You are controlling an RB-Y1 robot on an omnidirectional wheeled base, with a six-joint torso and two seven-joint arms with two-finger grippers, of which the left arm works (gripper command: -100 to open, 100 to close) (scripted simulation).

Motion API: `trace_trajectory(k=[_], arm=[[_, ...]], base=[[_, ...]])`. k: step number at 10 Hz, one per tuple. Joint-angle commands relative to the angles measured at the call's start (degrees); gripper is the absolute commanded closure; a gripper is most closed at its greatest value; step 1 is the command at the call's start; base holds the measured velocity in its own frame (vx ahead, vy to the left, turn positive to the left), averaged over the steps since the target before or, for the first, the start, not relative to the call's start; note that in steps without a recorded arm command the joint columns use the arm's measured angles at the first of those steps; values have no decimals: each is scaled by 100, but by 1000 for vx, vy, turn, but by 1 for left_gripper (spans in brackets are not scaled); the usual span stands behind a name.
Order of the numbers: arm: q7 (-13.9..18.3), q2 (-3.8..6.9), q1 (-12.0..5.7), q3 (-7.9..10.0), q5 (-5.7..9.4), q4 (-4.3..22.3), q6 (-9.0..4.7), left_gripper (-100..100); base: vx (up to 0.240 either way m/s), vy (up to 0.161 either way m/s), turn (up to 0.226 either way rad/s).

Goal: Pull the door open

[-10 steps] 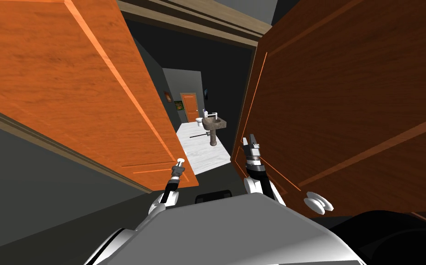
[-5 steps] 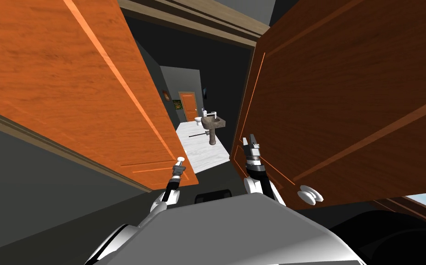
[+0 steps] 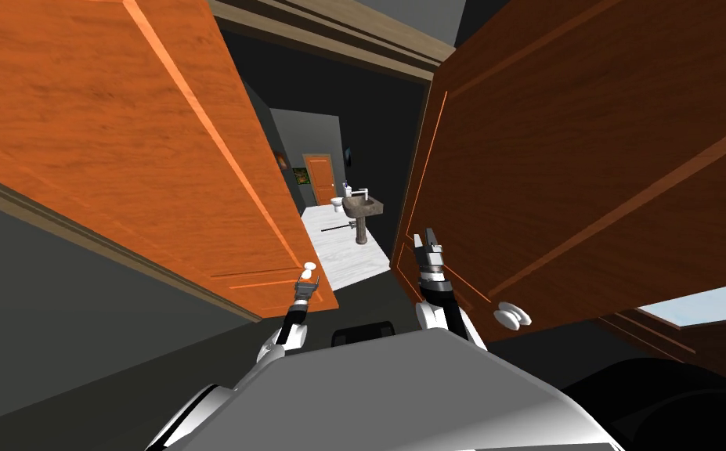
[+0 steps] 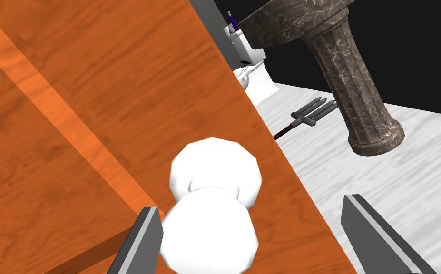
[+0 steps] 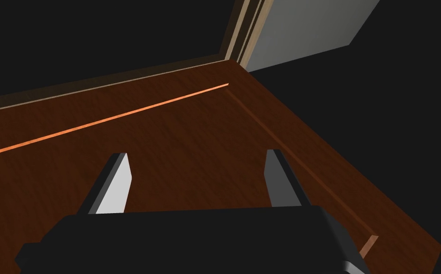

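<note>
An orange wooden door [image 3: 118,133] stands ajar on my left, with a white round knob [image 3: 308,268] near its free edge. My left gripper [image 3: 306,283] is at that knob. In the left wrist view its fingers [image 4: 145,233] stand wide open, with the knob [image 4: 212,209] between them against one finger. A darker brown door [image 3: 588,172] stands on my right, with its own white knob [image 3: 512,315]. My right gripper [image 3: 429,239] is open at that door's edge, and its fingers [image 5: 117,178] point along the brown panel [image 5: 167,138] with nothing between them.
Through the gap between the doors lies a white floor [image 3: 345,250] with a grey stone pedestal sink [image 3: 363,210], a toilet [image 3: 338,205] and a dark long-handled tool [image 4: 309,114]. A small orange door [image 3: 320,178] stands at the far end. A pale window patch [image 3: 706,301] shows at the lower right.
My left gripper, shut on the white knob before, has opened wide. The right door's knob has drifted left and up in the head view, uncovering the pale window patch.
</note>
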Motion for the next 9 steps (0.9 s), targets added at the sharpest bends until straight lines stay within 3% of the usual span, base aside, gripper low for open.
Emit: trace_trajectory(k=[1, 9], arm=[[286, 3, 35, -57, 101, -60, 48, -100], [1417, 18, 128, -284, 468, -273, 183, -100]], base=[[-110, 53, -30], [-74, 34, -20]])
